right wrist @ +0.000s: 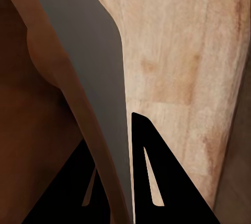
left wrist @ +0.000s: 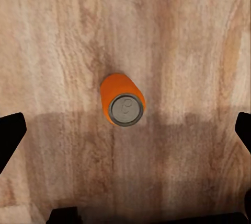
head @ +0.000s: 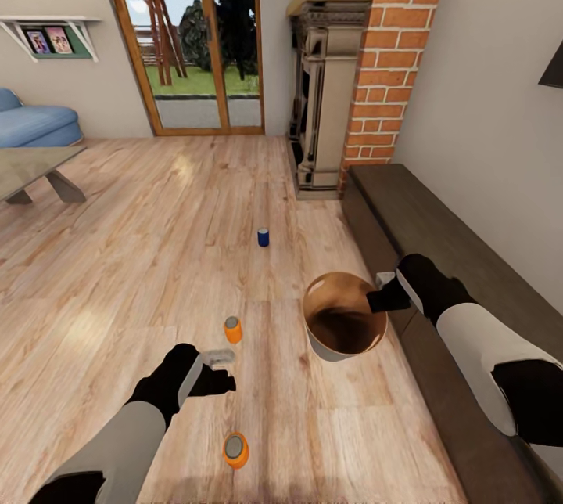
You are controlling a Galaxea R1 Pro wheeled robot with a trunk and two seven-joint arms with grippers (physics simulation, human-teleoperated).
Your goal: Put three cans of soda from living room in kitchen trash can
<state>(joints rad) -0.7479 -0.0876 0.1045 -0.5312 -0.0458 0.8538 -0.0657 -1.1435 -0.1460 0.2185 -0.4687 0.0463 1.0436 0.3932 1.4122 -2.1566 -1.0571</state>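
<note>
The left claw (head: pixel 221 369) hangs spread and empty over the warm wood-plank floor (head: pixel 141 253), and the thing nearest it is an upright orange soda can with a silvery top (head: pixel 233 329), standing just beyond the fingertips on the far side. In the left wrist view that same orange can (left wrist: pixel 123 100) sits between the two dark fingers (left wrist: pixel 10 132), below them, its long axis vertical with the lid facing the camera. So the coming move looks like a straight descent over the can. A second orange can (head: pixel 235 450) stands nearer the robot, behind the left claw, and a small dark blue can (head: pixel 263 237) stands farther off toward the fireplace. All three are on the floor, well apart.

The right claw (head: pixel 381 294) is clenched on the rim of the grey tapered bin with a glossy brown inner wall (head: pixel 344 324), carried off the floor to the right of the cans; one finger (right wrist: pixel 157 182) lies outside the wall (right wrist: pixel 83 51), the other inside.

Beyond are a red brick chimney (head: pixel 391 58), an ornate dark fireplace (head: pixel 320 97), wood-framed glass doors (head: pixel 188 34) and a blue sofa (head: pixel 35 124).
</note>
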